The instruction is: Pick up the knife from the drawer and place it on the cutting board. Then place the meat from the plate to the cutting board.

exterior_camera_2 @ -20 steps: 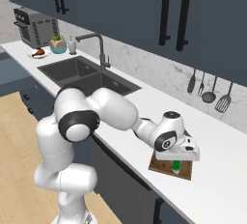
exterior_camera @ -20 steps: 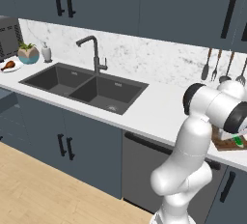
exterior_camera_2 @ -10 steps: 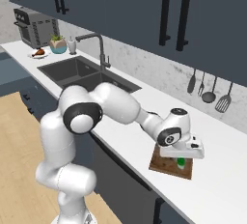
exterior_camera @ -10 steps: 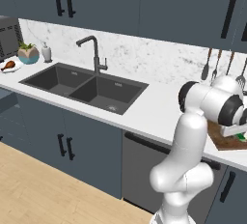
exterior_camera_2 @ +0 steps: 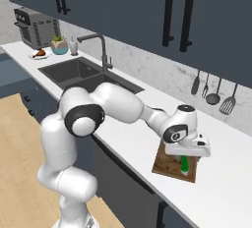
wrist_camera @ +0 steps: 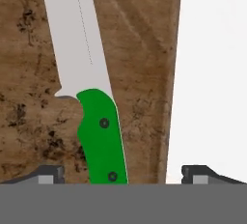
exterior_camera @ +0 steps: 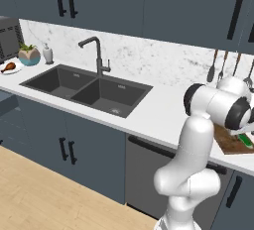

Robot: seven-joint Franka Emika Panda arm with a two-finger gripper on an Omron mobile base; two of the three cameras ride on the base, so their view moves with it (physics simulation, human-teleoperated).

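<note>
Lying flat on the cutting board (wrist_camera: 140,73), the knife (wrist_camera: 91,97) shows in the hand view with its green handle nearest the camera and its pale blade running away toward the top; the 2 dark fingertips (wrist_camera: 48,174) of the claw (wrist_camera: 123,175) stand wide apart, 1 on each side of the handle, touching nothing. White counter (wrist_camera: 212,73) lies beside the board's edge on the right of that view. In the right base view the claw (exterior_camera_2: 184,159) hangs just above the brown cutting board (exterior_camera_2: 165,162), which sits near the front edge of the counter (exterior_camera_2: 147,138), and the knife (exterior_camera_2: 184,165) shows as a green strip under the hand. In the left base view the arm's dark-jointed wrist covers part of the cutting board (exterior_camera: 230,144), with the knife (exterior_camera: 245,140) peeking out green at the far right. Farther back on the wall above the board hang several dark utensils (exterior_camera_2: 214,92). Toward the middle of the counter is a dark double sink (exterior_camera: 87,90) with a black tap (exterior_camera: 96,55). At the far end of the counter, well apart from the board, the meat (exterior_camera: 8,67) rests on the white plate (exterior_camera: 12,70), next to a teal pot (exterior_camera: 29,55) with a plant, a small bottle (exterior_camera: 47,54) and a toaster (exterior_camera: 9,38).
</note>
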